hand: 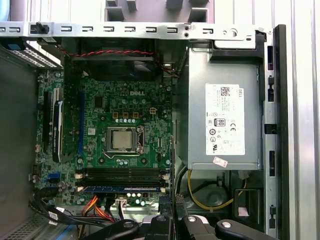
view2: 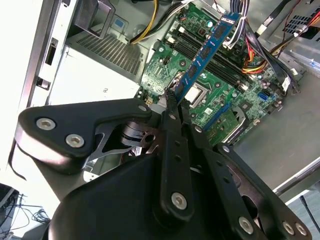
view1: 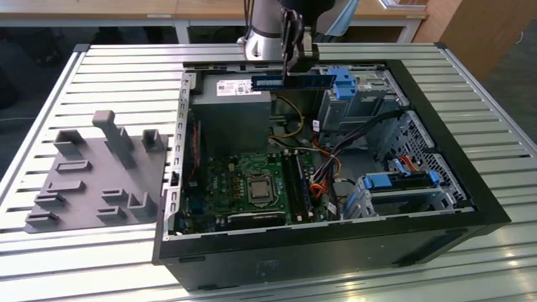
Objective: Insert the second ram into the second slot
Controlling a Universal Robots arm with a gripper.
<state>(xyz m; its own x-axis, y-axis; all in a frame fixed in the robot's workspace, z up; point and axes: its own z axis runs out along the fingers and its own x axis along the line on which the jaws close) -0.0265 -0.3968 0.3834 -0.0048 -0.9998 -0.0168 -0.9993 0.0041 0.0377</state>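
In the exterior view the black end effector hangs over the far side of the open black metal computer case, which lies on the ribbed aluminium counter. It is clamped narrowly on the second ram, a thin, long blue circuit-board stick with dark chips, held level and well above the case interior. The second wrist view shows the grip: the fingertips pinch the stick near its middle, and one end reaches out over the green motherboard. The first wrist view looks straight down and shows the long black memory slots beside the silver processor, with a blue strip in a neighbouring slot and the grey metal power supply box alongside.
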